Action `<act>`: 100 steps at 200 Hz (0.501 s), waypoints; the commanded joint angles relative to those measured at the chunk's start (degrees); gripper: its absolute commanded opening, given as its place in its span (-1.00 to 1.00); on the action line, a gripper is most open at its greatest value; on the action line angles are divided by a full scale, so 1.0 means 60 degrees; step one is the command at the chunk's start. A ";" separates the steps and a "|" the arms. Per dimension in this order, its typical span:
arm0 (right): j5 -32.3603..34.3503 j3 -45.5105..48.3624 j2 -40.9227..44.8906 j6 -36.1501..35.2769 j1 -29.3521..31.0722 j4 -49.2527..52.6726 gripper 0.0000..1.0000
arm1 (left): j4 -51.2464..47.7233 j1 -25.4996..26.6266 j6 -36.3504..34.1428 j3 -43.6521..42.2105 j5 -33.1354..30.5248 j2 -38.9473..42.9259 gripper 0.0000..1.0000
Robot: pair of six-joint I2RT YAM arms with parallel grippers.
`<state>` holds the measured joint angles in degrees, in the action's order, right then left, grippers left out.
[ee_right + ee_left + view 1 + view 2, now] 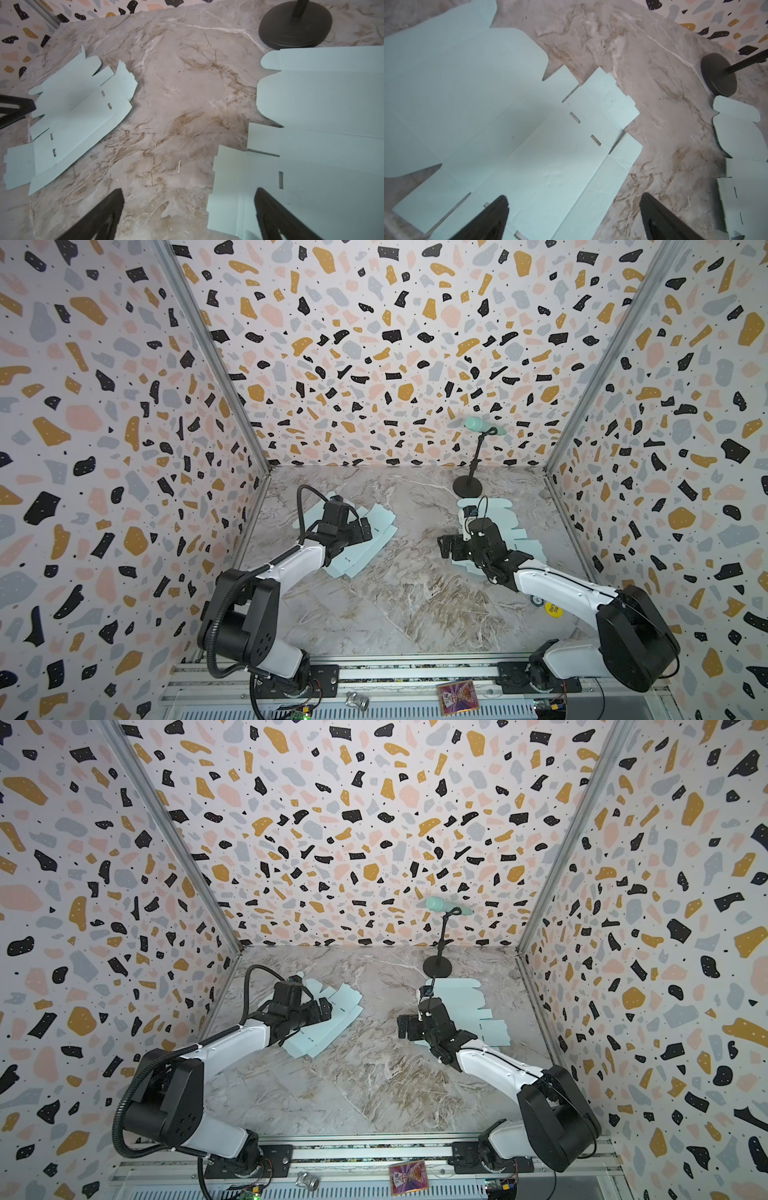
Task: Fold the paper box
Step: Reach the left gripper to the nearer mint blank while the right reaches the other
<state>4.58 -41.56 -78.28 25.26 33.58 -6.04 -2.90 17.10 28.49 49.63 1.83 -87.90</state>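
text: none legible | yellow sticker (553,609): print too small to read

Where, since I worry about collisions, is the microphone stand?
In both top views the microphone stand sits back right, just behind the right paper blank.

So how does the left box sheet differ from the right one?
The left box sheet lies skewed on the table; the right box sheet lies squarer to it. The right one's far end sits by the stand base; the left one lies well away. Both are pale mint, unfolded.
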 commanded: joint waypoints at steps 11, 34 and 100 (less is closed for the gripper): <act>-0.0274 -0.0295 0.0001 0.0087 0.0101 0.0273 0.98 | 0.0212 0.0195 -0.0192 0.0040 0.0209 -0.0459 1.00; -0.0355 -0.0302 0.0101 0.0040 0.0108 0.0279 0.98 | 0.0362 0.0442 -0.0149 -0.0177 0.0269 -0.0676 1.00; -0.0352 -0.0712 0.0269 -0.0182 0.0088 0.0391 0.98 | 0.0828 0.1163 0.0112 -0.0654 0.0106 -0.0925 1.00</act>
<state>2.72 -43.05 -78.65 24.99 33.89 -4.19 -0.40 23.09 28.38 46.92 2.50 -92.40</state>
